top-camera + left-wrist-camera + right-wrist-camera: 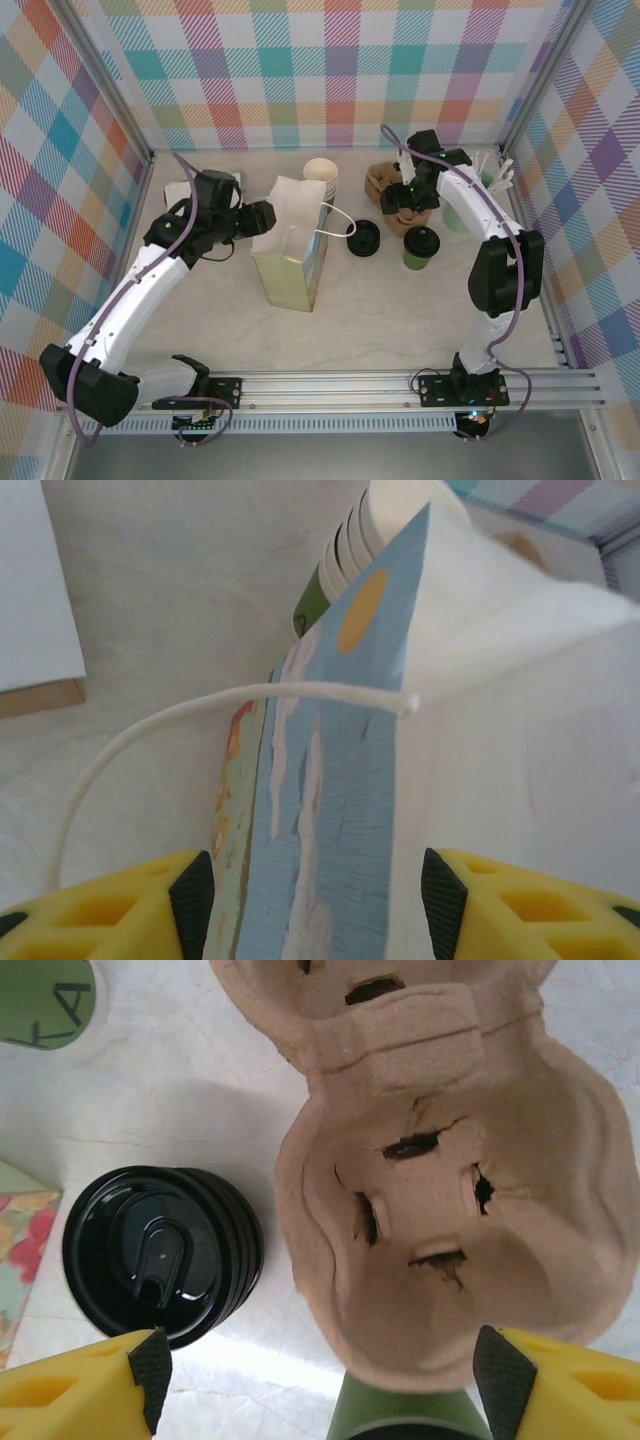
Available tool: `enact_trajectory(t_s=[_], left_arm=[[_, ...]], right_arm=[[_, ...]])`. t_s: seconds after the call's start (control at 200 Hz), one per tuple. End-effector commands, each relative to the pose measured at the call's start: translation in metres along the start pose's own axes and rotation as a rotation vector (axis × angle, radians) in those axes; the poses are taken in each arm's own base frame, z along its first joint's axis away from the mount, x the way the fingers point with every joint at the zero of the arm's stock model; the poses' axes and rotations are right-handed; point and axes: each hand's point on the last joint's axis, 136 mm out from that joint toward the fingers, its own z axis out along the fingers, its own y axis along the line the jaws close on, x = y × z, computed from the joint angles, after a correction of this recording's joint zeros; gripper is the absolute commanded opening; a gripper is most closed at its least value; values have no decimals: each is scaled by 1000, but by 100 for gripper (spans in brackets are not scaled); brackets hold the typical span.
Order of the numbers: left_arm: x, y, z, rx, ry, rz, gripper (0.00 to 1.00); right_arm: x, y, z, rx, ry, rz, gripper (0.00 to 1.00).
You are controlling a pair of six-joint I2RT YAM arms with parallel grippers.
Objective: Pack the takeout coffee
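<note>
Pastel plaid walls [300, 70] box in a pale, marbled counter [380, 310], with a metal rail [350, 385] along the near edge where both arms are bolted. Left of centre a paper bag [290, 250] stands upright with its mouth open. The left gripper [262, 218] is at the bag's left rim, and from the wrist its yellow jaws stand apart, released, with the blue printed panel running up between them and the white cord handle [200, 705] looping across. Behind the bag sits a stack of nested cups [322, 175]. A pile of spare black lids [364, 238] rests on the counter just right of the bag. The takeout cup [421, 250], dark green and capped with its black lid [422, 240], stands on the bare counter right of that pile and well apart from the bag. The right gripper [405, 200] hovers over the brown pulp cup carrier [430, 1160], jaws spread wide and grasping nothing, with the green cup just below them in the wrist view. Over by the right wall there's a mint-green pot [462, 215] of white sticks.
</note>
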Motion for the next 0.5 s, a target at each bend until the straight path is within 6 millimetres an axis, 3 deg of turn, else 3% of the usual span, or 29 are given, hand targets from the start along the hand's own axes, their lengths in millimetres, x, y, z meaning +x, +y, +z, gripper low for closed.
enact_trajectory(t_s=[0.0, 0.22, 0.495], left_arm=[[-26, -11, -38, 20, -119, 21, 62], [-41, -13, -64, 30, -207, 24, 63], [-40, -10, -65, 23, -214, 17, 63]], right_arm=[[-10, -3, 4, 28, -5, -35, 78], [-9, -3, 24, 25, 26, -53, 68], [-8, -7, 43, 44, 40, -62, 55]])
